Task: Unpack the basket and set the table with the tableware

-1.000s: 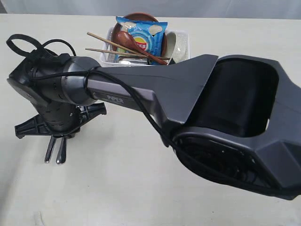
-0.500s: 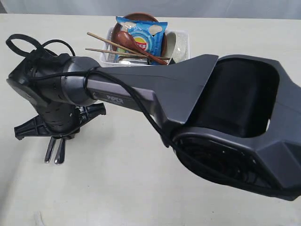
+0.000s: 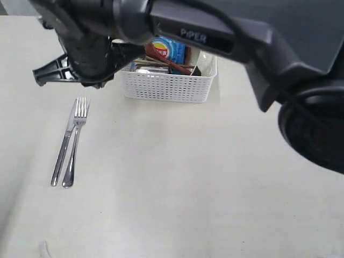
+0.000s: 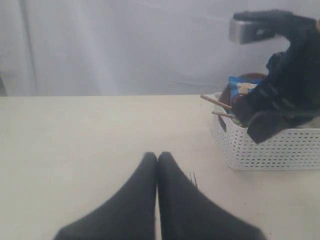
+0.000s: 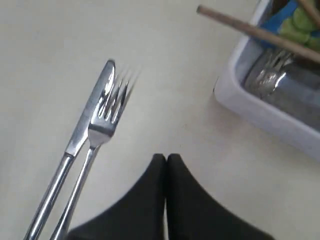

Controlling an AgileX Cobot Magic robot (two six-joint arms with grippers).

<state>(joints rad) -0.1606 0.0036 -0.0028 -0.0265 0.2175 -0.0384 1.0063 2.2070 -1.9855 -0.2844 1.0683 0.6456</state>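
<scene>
The left hand (image 4: pixel 157 155) and right hand (image 5: pixel 166 157) are both pinched shut, empty. Knife (image 3: pixel 65 140) and fork (image 3: pixel 74 138) lie side by side at left on the worktop (image 3: pixel 188 177); the basket (image 3: pixel 166 87) sits upper centre.

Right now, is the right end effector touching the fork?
Apart. The right wrist view shows bare table between the shut right end effector and the fork.

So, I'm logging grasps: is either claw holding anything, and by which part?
Nothing. Left claw and right claw are shut empty; knife and fork lie on the table.
</scene>
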